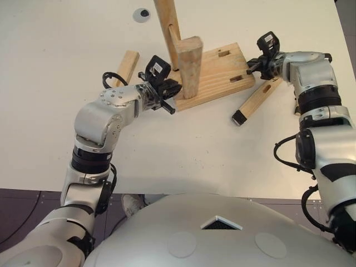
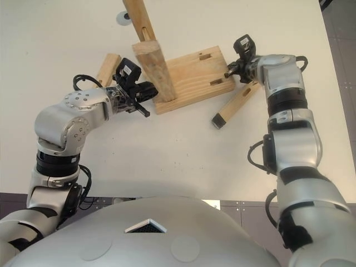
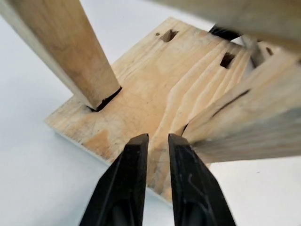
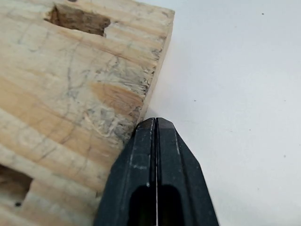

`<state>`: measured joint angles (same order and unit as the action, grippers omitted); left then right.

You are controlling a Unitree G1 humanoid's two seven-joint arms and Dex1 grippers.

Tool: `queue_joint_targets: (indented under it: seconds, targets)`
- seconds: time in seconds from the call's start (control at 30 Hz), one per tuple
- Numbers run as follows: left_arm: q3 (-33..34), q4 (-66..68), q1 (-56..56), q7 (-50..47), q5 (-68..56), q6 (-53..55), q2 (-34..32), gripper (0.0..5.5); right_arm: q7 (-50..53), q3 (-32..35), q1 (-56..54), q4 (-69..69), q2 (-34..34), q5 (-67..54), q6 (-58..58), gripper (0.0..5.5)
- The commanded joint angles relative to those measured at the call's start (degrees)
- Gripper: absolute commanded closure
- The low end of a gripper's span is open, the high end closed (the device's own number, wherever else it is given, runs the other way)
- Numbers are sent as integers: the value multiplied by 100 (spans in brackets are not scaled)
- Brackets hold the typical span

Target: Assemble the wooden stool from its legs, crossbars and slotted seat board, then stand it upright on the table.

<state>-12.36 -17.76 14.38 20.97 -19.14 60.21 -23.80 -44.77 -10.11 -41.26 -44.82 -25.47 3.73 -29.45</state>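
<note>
assembly half done: slotted legs [image 1: 191,67] stand in seat board [image 1: 219,69], loose legs [image 1: 258,100] wait (left pincer [image 3: 154,140] nearly together, right pincer [image 4: 155,121] together).

A white table [image 1: 55,83] filled most of the scene, and its top was plain and matte. The light was even and gave only soft shadows. Near the far edge lay a small grey disc [image 1: 143,14] with a dark centre. Below the near edge was a dark tiled floor [image 1: 33,203].
</note>
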Motion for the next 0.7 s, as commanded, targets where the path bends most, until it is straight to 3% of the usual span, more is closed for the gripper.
queue_joint_targets:
  seconds: [0.03,0.17,0.33,0.47,0.6,0.7]
  targets:
    - [76,373,-86,1,195,-161,-152,477,-561,-542,675,1377,-262,144,-541,550]
    - [79,857,31,128,410,-527,-236,477,-1555,-1095,1263,3436,-786,-124,-906,550]
    - [352,1507,300,474,501,-1037,-448,477,-2038,-1211,1343,4515,-1127,-269,-1100,550]
    - [782,1978,728,425,660,-1510,-639,477,-1850,-918,707,3994,-1180,-184,-930,550]
    - [1240,1071,591,892,316,-743,-1391,477,-1610,-827,-72,2749,-1014,-29,-180,550]
    - [1009,454,294,1439,236,-222,-2176,477,-1303,-835,-244,1742,-481,-35,319,550]
